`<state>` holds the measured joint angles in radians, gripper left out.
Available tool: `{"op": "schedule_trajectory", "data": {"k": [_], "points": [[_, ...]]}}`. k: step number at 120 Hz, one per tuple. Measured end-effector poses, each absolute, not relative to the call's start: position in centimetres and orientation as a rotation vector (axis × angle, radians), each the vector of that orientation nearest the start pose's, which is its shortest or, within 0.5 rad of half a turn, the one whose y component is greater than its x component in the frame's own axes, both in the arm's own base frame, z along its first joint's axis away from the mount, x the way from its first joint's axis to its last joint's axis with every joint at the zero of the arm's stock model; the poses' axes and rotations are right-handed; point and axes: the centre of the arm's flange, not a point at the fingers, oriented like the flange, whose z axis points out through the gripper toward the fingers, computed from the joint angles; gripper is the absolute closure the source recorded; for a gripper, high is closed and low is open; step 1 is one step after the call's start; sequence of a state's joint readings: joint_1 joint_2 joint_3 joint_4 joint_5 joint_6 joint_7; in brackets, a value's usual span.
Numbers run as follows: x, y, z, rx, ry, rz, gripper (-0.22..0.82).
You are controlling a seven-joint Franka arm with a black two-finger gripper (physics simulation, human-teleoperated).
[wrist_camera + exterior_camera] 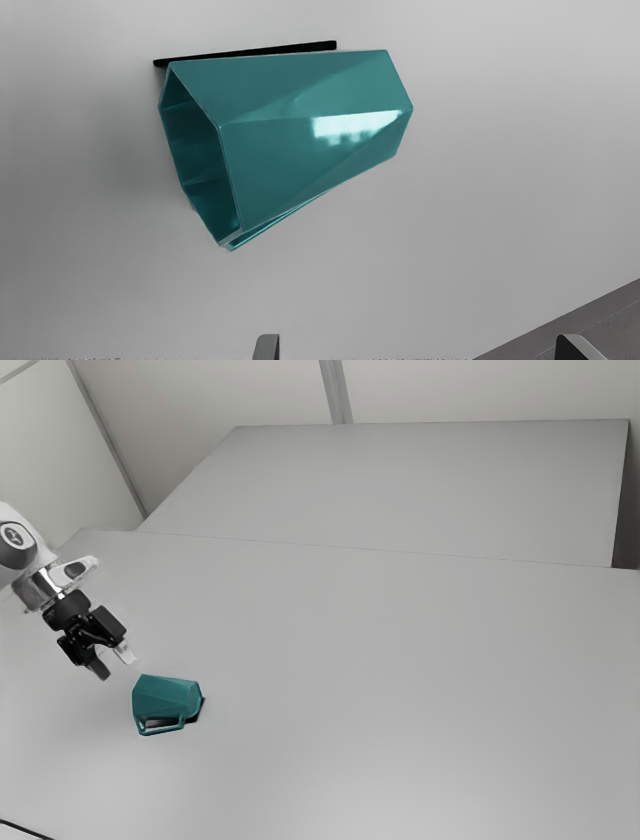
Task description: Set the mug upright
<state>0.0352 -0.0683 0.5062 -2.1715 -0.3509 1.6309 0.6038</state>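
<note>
Table (400, 680) below my gripper (116, 667), fingers (267, 348) wide, holding nothing. Exterior view: mug (165, 696) at gripper's 4 o'clock, lying on its side. Not upright; I judge grasp, turn, set-down all remain.

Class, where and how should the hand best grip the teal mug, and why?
Best, I judge, from above, across the narrower half of the mug, fingers on its two long sides. It lies on its side, tapering away from its open mouth, so that half should fit most easily between them.
</note>
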Motion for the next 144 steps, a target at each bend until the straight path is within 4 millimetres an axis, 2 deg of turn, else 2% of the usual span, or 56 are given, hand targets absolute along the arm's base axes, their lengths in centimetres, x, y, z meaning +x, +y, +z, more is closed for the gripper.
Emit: {"op": "schedule_trajectory", "data": {"k": [27,42,59,80,107,144], "points": [[37.0,26.6,37.3,2.504,0.115,-0.169,0.00],[35.8,27.4,36.1,2.432,0.148,-0.072,0.00],[36.1,26.8,34.9,2.366,0.157,0.026,0.00],[37.5,26.4,33.1,2.337,0.165,0.113,0.00],[38.7,26.2,30.8,2.349,0.156,0.154,0.00],[39.7,25.4,29.8,2.335,0.124,0.212,0.00]]}}
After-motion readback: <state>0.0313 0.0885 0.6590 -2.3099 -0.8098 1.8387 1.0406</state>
